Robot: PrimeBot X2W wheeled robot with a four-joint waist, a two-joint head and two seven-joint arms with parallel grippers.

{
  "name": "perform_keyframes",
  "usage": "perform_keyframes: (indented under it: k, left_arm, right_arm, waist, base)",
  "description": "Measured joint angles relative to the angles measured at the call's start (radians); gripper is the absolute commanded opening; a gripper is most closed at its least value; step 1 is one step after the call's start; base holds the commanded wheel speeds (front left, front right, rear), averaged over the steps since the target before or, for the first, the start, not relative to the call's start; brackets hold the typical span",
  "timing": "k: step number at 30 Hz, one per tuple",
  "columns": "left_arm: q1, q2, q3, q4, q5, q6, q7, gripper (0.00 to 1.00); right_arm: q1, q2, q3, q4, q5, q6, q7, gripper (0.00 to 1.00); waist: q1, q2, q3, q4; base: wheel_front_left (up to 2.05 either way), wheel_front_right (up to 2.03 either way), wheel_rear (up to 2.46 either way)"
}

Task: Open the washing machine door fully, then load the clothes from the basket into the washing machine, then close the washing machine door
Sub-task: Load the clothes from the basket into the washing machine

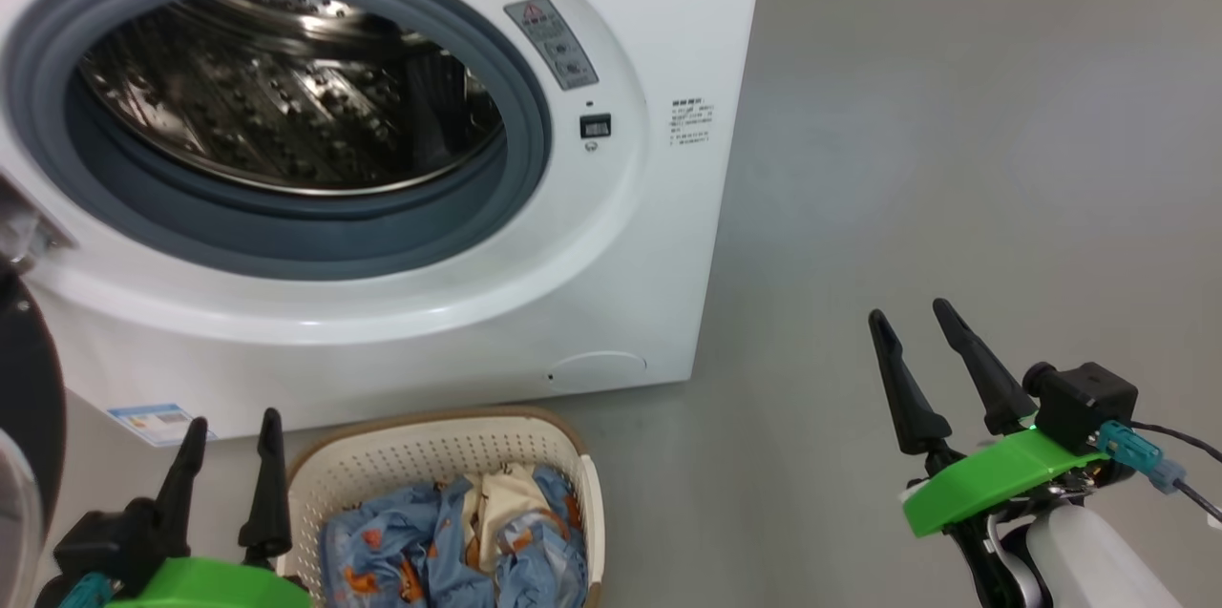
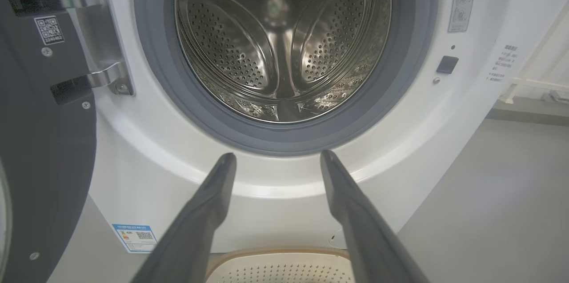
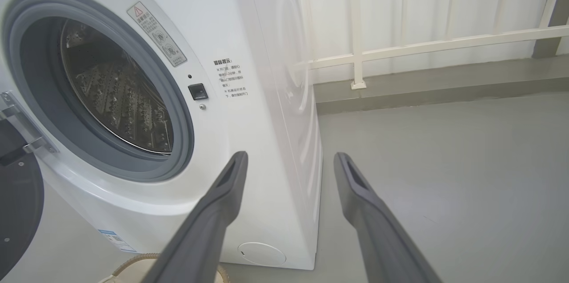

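- Washing machine door (image 1: 29,379): stands wide open at the left; step one judged done.
- Washing machine (image 1: 668,35): drum (image 2: 280,43) bare, nothing loaded.
- Clothes (image 1: 449,541): all in the basket (image 1: 420,470), on the floor just before the machine's front.
- Left gripper (image 1: 234,422), right gripper (image 1: 912,312): jaws released, holding nothing.
- Outstanding: loading, then closing the door.

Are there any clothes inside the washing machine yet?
No, the drum shows bare steel walls, and the clothes lie in the basket in front of the machine.
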Motion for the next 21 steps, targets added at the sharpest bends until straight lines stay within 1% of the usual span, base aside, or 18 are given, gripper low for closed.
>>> perform_keyframes:
  k: [9, 21]
  left_arm:
    - [-0.085, 0.032, -0.095, 0.092, -0.062, -0.002, 0.000, 1.00]
    - [-0.218, 0.087, -0.261, 0.223, -0.208, -0.002, 0.009, 1.00]
  right_arm:
    - [-0.045, 0.026, -0.008, -0.002, -0.029, 0.000, 0.000, 1.00]
    - [-0.102, 0.061, -0.034, -0.018, -0.080, 0.000, 0.000, 1.00]
  waist:
    - [0.0000, 0.0000, 0.093, -0.013]
    - [0.0001, 0.0000, 0.243, -0.035]
  base:
    - [0.00, 0.00, 0.00]
    - [0.00, 0.00, 0.00]
